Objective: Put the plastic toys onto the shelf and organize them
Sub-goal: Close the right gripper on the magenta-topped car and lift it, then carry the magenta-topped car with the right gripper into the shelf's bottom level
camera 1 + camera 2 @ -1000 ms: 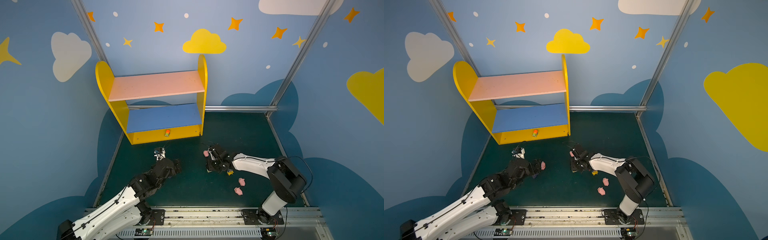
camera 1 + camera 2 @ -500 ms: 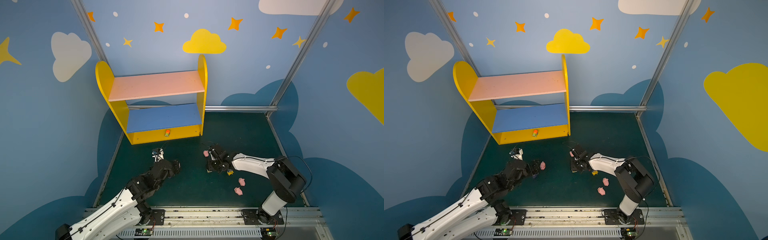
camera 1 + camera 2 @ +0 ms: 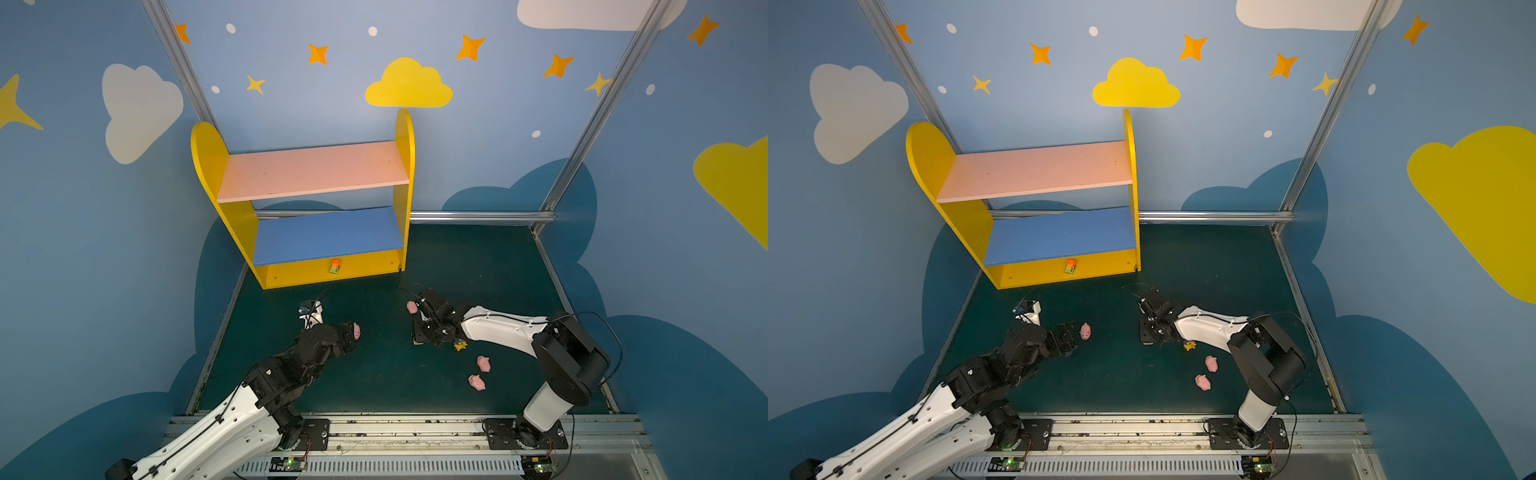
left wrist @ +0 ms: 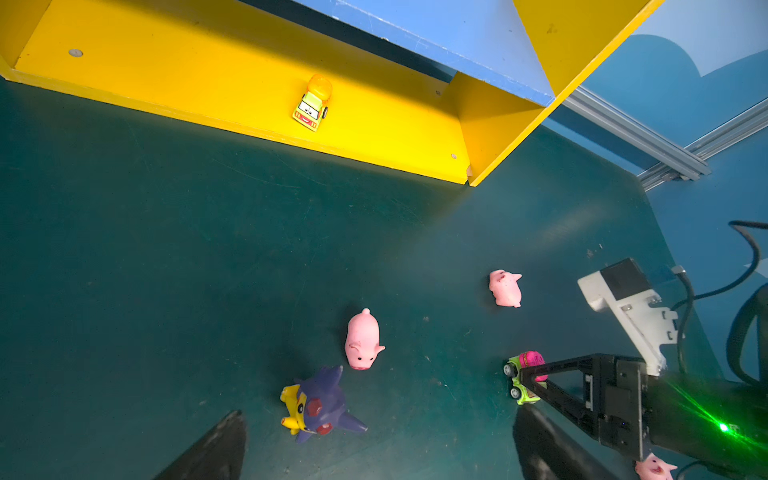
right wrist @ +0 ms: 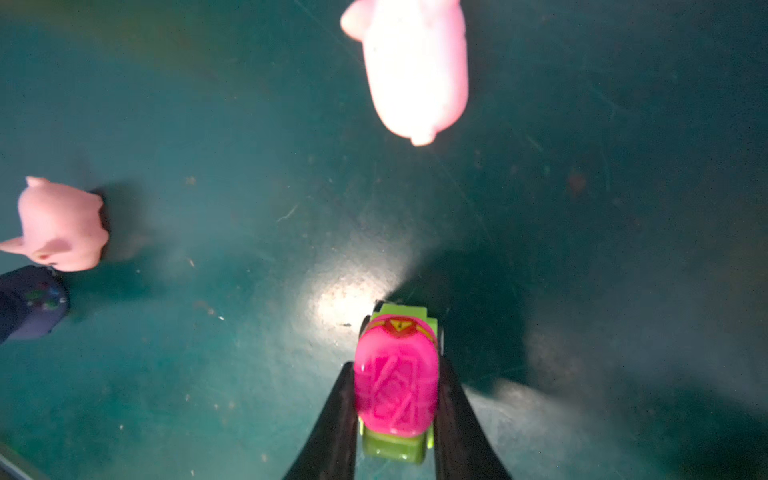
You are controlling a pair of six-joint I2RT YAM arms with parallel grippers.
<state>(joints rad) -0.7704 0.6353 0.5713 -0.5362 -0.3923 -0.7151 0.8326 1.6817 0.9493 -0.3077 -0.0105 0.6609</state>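
Note:
My right gripper (image 5: 395,368) is shut on a green car with a pink top (image 5: 397,382), low on the green floor; the left wrist view also shows this car (image 4: 524,376). My left gripper (image 4: 374,451) is open, just short of a yellow figurine in a purple hood (image 4: 318,405) and a pink pig (image 4: 362,340). A second pig (image 3: 412,307) lies by the right gripper. The shelf (image 3: 316,174) stands at the back left, with an orange-topped car (image 3: 335,266) on its yellow base. Its pink and blue boards are bare.
Two more pigs (image 3: 483,363) (image 3: 476,382) and a small yellow figurine (image 3: 459,344) lie under the right arm. Blue walls close in both sides and the back. A metal rail (image 3: 395,428) carrying both arm bases runs along the front edge.
The right jaws have closed onto the pink-topped car. The left arm has drawn back a little toward the front left and its gripper stays open.

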